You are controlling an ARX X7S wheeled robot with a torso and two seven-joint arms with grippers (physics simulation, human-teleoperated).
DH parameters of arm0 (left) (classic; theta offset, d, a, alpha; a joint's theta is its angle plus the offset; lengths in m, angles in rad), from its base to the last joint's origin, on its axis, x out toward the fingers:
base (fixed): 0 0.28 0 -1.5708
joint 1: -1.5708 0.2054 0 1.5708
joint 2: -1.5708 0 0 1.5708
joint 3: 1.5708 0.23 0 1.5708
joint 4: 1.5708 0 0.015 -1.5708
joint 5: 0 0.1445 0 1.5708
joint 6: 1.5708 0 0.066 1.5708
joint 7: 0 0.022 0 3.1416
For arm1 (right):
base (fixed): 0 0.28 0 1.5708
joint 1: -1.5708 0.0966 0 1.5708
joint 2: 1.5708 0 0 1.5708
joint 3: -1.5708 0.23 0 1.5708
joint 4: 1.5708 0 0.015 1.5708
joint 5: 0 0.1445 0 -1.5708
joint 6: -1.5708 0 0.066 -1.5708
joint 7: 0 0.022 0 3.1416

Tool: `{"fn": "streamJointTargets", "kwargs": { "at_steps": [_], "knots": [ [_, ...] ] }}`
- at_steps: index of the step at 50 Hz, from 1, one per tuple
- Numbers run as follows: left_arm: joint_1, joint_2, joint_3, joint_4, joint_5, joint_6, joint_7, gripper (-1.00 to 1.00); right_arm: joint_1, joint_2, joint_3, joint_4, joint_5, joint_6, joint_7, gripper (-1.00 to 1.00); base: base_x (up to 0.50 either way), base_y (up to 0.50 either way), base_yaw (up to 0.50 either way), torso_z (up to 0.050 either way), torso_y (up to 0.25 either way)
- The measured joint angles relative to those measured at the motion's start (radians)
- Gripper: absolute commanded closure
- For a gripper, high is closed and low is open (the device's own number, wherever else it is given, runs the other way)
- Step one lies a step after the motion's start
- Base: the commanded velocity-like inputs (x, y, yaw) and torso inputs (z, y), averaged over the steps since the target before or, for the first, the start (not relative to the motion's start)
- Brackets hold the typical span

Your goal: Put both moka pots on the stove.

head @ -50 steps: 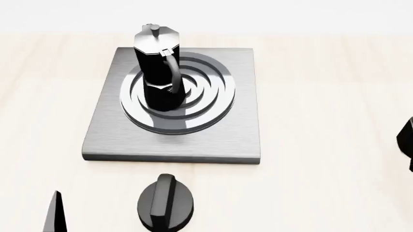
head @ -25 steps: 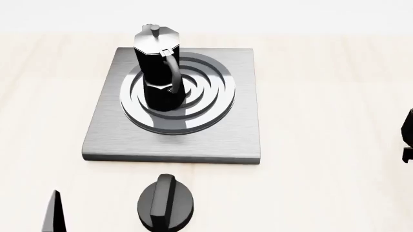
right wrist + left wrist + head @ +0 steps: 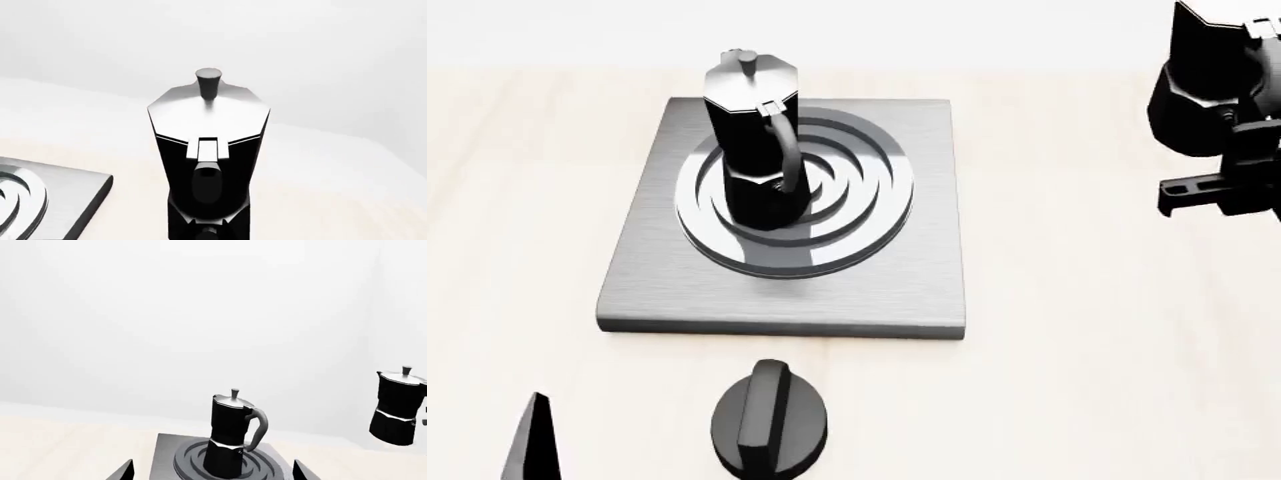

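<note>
One moka pot (image 3: 754, 140) stands upright on the ring burner of the grey stove (image 3: 868, 290); it also shows in the left wrist view (image 3: 230, 432) on the stove (image 3: 165, 460). The second moka pot (image 3: 1208, 85) hangs in the air right of the stove, slightly tilted, held at its handle side by my right gripper (image 3: 1228, 165). It fills the right wrist view (image 3: 208, 150), where a stove corner (image 3: 63, 195) shows beside it. It also shows in the left wrist view (image 3: 398, 412). My left gripper (image 3: 212, 472) is open and empty, short of the stove's near edge.
A short round black dial knob (image 3: 770, 418) sits on the light wooden table (image 3: 1094, 380) in front of the stove. One left fingertip (image 3: 537, 440) shows at the near left. A white wall lies behind the table.
My right gripper has come up into the head view from the right edge, carrying the second moka pot upward and toward the far right. The left arm has shifted slightly left, and the pot on the stove has not moved.
</note>
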Motion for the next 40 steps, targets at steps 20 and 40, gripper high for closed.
{"fn": "streamJointTargets", "kwargs": {
  "at_steps": [20,40],
  "knots": [
    [0.003,-0.002,-0.018,0.003,-0.013,0.015,-0.014,-1.0,0.086,-0.081,-0.016,-0.11,-0.036,0.057,-0.037,1.0,0.0,0.0,0.0,0.0,0.0],
    [0.011,-0.009,-0.03,0.032,0.006,0.003,-0.047,-1.0,0.124,-0.179,-0.019,-0.07,-0.054,0.079,-0.076,1.0,0.0,0.0,0.0,0.0,0.001]
  ]
}}
